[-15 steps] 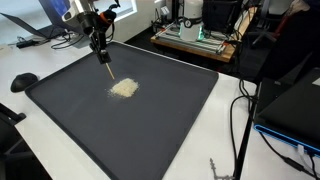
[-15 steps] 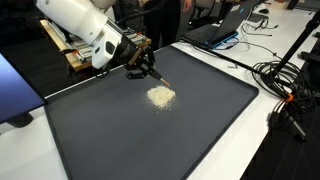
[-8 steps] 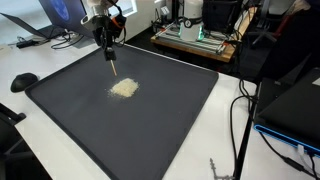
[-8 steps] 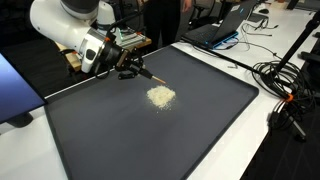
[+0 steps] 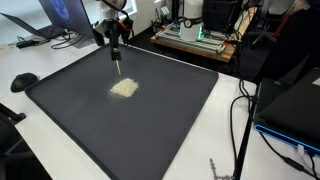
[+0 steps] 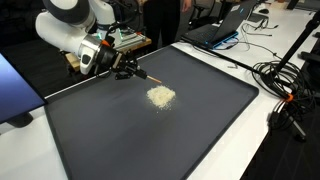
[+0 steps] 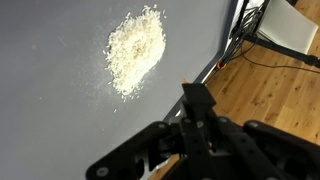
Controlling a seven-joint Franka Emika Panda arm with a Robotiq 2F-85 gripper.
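In an exterior view, my gripper [image 5: 116,50] hangs in the upper left of the frame, over the far edge of the dark mat [image 5: 170,115]. It is clamped narrow on a thin stick [image 5: 118,65] that points down toward the mat. The pile of pale grains [image 5: 124,88] lies just below the stick's tip in the frame, left of centre. I cannot tell whether the tip touches the mat.

In an exterior view from the opposite side, my gripper [image 6: 129,69] sits in the upper left. The stick [image 6: 150,76] slants out of it toward the right and downward. The pile [image 6: 160,96] lies on the mat [image 6: 150,145] just below the stick's free end, apart from it.

In the wrist view, my gripper [image 7: 197,128] fills the bottom centre, its fingers drawn tight together around a dark narrow piece. The pile [image 7: 135,50] spreads at upper centre on the grey mat [image 7: 50,100]. A wooden floor [image 7: 275,105] shows at the right edge.
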